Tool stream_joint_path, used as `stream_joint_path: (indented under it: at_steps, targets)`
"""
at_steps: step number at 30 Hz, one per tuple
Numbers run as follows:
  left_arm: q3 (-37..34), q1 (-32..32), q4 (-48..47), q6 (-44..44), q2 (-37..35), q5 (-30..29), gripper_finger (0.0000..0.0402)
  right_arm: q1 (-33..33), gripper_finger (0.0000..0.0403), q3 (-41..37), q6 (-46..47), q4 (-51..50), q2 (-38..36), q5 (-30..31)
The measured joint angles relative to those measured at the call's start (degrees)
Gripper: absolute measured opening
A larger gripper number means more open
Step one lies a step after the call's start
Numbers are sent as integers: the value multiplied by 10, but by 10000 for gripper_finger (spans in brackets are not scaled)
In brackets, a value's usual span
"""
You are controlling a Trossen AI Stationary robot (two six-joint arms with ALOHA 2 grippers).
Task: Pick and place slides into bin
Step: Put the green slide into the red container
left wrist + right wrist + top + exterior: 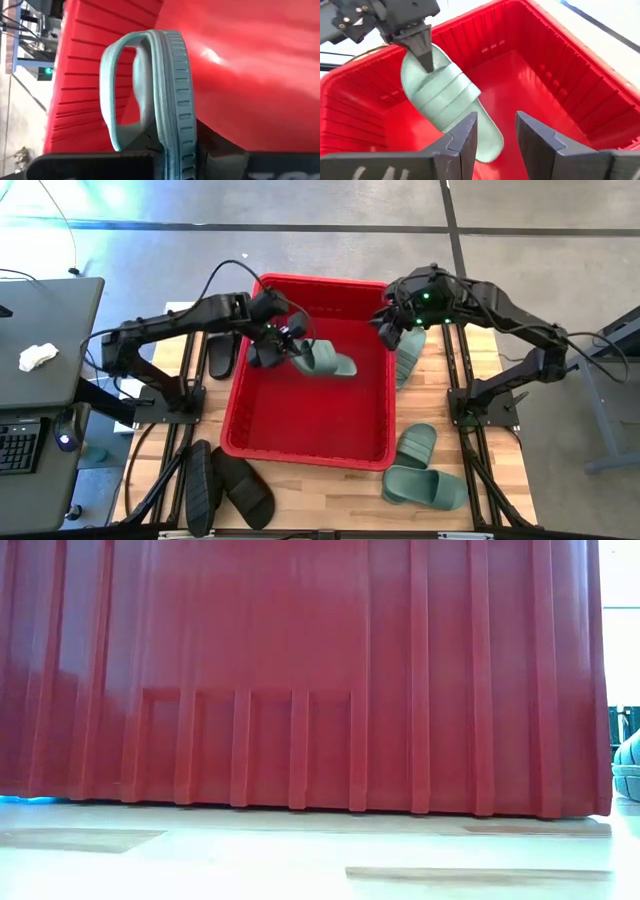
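Observation:
The red bin (pixel 300 457) stands mid-table, and its ribbed wall (pixel 300 670) fills the low view. My left gripper (pixel 283 345) is shut on a dark green slide (pixel 325 361) held over the bin's far half, also seen in the right wrist view (pixel 450 95). My right gripper (pixel 496 132) is open above the bin's far right corner (pixel 388 332), with nothing between its fingers. Three more green slides lie on the table to the bin's right (pixel 408 358) (pixel 415 444) (pixel 425 486). Three black slides lie to its left (pixel 222 356) (pixel 200 480) (pixel 245 485). My left gripper pinches the green slide at one end (pixel 420 67), near the ribbed strap (pixel 447 90). One finger (pixel 425 55) is on the footbed; the other is hidden behind the slide. The fingers come slanting down from the table's left. The slide slopes down away from them inside the bin.
A grey desk (pixel 50 330) with a crumpled white cloth (pixel 38 357) and a keyboard (pixel 18 445) stands left of the table. Arm frames and cables run along both table sides. Bare wood shows at the table's near edge (pixel 330 505).

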Motion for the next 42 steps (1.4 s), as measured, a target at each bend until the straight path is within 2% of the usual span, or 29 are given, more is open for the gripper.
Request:
stream_joint_path:
  at_steps: [3, 8, 12, 16, 23, 28, 36, 42]
  targets:
    - [-33, 17, 28, 58, 1, -9, 25, -4, 124, -22, -6, 21, 0, 11]
    - [-101, 43, 125, 84, 1, 0, 25, -17, 124, -66, -18, 92, 0, 8]
    - [-149, 61, 181, 92, 3, 12, 25, -33, 124, -115, -41, 160, -5, -40]
    - [-175, 65, 192, 95, 11, 13, 25, -60, 124, -175, -53, 217, -24, -89]
    - [-179, 60, 215, 116, 35, 16, 25, -108, 124, -253, -70, 267, -69, -146]
    - [-178, 60, 222, 151, 63, 1, 42, -119, 124, -289, -82, 268, -94, -145]
    - [-178, 59, 215, 193, 81, -27, 25, -125, 124, -311, -83, 274, -114, -145]
    - [-178, 58, 215, 189, 82, -66, 81, -125, 124, -311, -81, 277, -116, -144]
